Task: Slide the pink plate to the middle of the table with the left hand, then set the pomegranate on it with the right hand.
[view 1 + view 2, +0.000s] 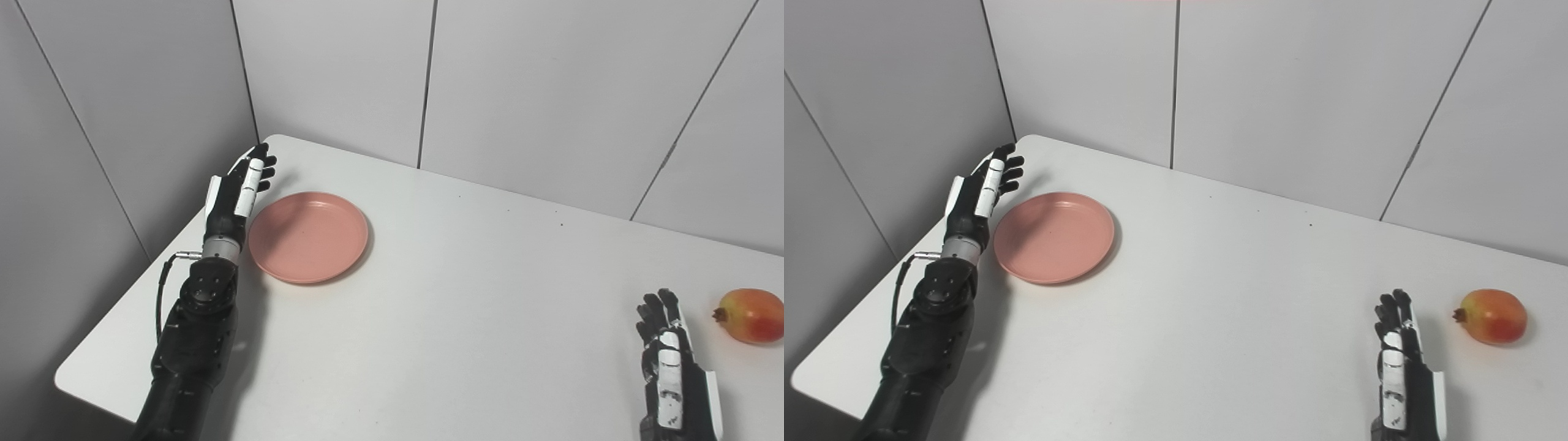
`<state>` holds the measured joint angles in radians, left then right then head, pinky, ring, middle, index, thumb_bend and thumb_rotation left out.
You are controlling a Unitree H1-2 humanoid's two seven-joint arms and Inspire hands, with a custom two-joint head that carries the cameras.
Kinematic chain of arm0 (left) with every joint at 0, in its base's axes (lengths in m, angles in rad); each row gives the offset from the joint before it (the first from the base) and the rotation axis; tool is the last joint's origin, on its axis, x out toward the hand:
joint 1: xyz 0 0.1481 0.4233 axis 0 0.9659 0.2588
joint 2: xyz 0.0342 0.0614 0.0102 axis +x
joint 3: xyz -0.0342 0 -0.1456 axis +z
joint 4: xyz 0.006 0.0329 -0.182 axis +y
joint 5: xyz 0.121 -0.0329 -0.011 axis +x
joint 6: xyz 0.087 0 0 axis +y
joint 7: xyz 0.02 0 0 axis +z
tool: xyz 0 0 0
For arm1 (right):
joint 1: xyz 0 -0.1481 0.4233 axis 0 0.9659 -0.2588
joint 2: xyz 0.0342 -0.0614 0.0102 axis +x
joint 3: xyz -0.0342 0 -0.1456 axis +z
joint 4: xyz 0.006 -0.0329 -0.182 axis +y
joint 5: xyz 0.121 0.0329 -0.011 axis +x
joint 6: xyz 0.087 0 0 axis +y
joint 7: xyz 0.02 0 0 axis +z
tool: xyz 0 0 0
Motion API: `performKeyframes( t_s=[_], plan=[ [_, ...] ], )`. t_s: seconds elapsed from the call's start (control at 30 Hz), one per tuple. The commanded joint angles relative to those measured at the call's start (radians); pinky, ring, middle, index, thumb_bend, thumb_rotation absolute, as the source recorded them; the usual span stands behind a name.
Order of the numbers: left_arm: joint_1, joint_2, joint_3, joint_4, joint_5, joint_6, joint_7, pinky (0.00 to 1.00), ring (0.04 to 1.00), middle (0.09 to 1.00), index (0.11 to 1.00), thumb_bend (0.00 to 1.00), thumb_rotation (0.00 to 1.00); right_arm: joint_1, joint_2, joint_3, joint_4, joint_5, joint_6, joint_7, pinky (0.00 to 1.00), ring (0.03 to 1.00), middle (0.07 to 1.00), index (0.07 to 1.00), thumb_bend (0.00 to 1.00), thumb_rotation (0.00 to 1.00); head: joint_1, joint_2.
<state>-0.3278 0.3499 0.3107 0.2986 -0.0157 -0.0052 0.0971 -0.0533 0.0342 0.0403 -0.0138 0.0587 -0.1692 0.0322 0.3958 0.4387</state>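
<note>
The pink plate (308, 236) is seen at 10 o'clock on the white table (465, 294). The left hand (240, 187), spread and empty, is placed just beside its rim. The pomegranate (1492, 316) lies at 3 o'clock, near the right hand (1399, 361), also empty with fingers extended.

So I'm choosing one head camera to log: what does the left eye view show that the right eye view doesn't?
Only the left eye view: nothing extra; it crops the pomegranate at its right edge.
Only the right eye view: the whole pomegranate with bare table beyond it.
Both: the open left hand beside the pink plate on its left, and the open right hand on the table, apart from the pomegranate.
</note>
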Motion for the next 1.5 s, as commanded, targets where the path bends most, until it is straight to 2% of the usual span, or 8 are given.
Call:
performKeyframes(
  t_s=[0.0,0.33,0.53,0.8,0.97,1.2,1.47],
  plan=[
    [-0.026,0.028,0.008,-0.001,0.002,-0.049,0.015,0.85,0.843,0.841,0.842,0.74,1.0,0.008,-0.005,-0.005,0.008,0.01,-0.031,0.01,0.99,0.949,0.934,0.945,0.39,0.91,0.001,0.002],
    [-0.028,0.014,0.009,0.042,-0.034,-0.058,0.002,0.87,0.849,0.838,0.833,0.69,1.0,0.011,-0.006,-0.002,0.006,0.004,-0.031,0.008,1.0,0.953,0.937,0.949,0.39,0.94,0.002,0.002],
    [-0.023,0.022,0.0,0.06,-0.069,-0.053,-0.04,0.88,0.874,0.857,0.85,0.7,1.0,0.012,-0.006,-0.002,0.006,0.0,-0.032,0.009,0.99,0.951,0.938,0.95,0.4,0.94,0.002,0.003],
    [-0.026,0.026,-0.015,0.107,-0.099,-0.118,-0.087,0.86,0.871,0.856,0.848,0.69,1.0,0.012,0.0,-0.003,0.002,-0.003,-0.026,0.002,0.99,0.946,0.93,0.945,0.4,0.94,0.001,0.008],
    [-0.026,0.015,-0.031,0.079,-0.095,-0.1,-0.085,0.86,0.858,0.854,0.848,0.72,1.0,0.011,0.0,-0.003,0.004,0.006,-0.029,0.006,0.99,0.946,0.932,0.946,0.39,0.93,-0.003,0.012],
    [-0.026,-0.008,-0.038,0.055,-0.12,-0.087,-0.1,0.85,0.848,0.84,0.84,0.68,1.0,0.009,-0.003,-0.003,0.006,-0.003,-0.042,0.004,0.98,0.938,0.927,0.942,0.39,0.93,-0.003,0.019],
    [-0.018,-0.038,-0.069,-0.025,-0.108,-0.022,-0.097,0.86,0.852,0.844,0.843,0.69,1.0,0.01,-0.002,-0.003,0.002,0.0,-0.029,0.005,0.98,0.942,0.93,0.945,0.41,0.93,-0.005,0.024]
  ],
)
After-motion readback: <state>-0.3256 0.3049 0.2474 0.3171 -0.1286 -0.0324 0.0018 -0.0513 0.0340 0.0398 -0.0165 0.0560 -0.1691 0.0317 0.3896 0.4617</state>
